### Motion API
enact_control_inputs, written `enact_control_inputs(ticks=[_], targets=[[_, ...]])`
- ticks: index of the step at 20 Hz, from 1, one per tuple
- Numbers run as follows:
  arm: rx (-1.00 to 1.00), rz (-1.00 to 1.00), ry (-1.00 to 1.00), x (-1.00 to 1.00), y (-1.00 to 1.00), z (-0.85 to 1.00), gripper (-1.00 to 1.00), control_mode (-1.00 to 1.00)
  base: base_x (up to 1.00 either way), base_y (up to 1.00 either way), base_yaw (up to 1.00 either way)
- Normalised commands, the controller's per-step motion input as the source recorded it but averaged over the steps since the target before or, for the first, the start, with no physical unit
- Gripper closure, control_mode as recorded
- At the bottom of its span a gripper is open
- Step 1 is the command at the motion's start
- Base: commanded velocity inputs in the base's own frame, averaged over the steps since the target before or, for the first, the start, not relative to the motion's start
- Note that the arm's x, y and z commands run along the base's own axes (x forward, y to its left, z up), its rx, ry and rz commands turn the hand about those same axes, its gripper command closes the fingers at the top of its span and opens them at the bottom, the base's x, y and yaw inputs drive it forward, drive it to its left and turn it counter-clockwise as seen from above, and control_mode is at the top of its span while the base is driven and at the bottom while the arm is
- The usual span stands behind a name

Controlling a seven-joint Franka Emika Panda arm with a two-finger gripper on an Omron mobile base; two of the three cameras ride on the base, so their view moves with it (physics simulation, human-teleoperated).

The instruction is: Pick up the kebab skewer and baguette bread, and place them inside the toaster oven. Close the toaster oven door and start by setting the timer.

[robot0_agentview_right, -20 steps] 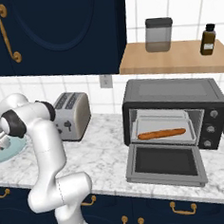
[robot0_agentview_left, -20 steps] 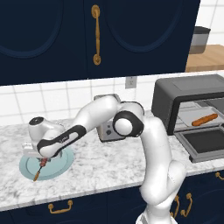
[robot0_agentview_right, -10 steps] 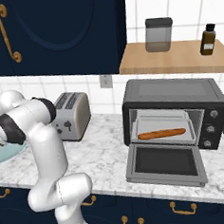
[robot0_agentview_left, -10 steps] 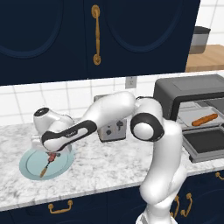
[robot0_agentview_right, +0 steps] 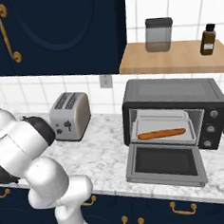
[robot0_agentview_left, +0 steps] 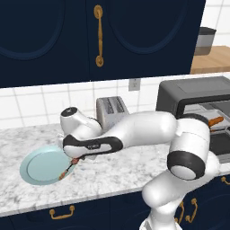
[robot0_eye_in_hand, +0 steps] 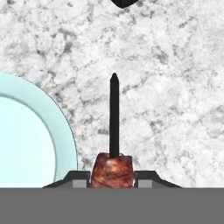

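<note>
Red-brown meat of the kebab skewer [robot0_eye_in_hand: 113, 168] sits clamped between the claw [robot0_eye_in_hand: 113, 178] fingertips.

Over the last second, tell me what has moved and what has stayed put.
The gripper, shut on the kebab skewer, has lifted it off the light blue plate and is carrying it to the right, toward the toaster oven; the arm has swung that way with it. The plate stayed where it was, the baguette bread still lies on the oven rack, and the toaster oven door remains dropped open.
</note>
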Motion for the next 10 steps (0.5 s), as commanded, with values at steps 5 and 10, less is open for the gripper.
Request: enact_control_inputs(ticks=[5, 10], targets=[[0.07, -0.26, 0.0, -0.19, -1.0, 0.52, 1.0, -1.0, 0.0, 0.0, 0.0], [0.05, -0.23, 0.0, -0.17, -1.0, 0.45, 1.0, -1.0, 0.0, 0.0, 0.0]])
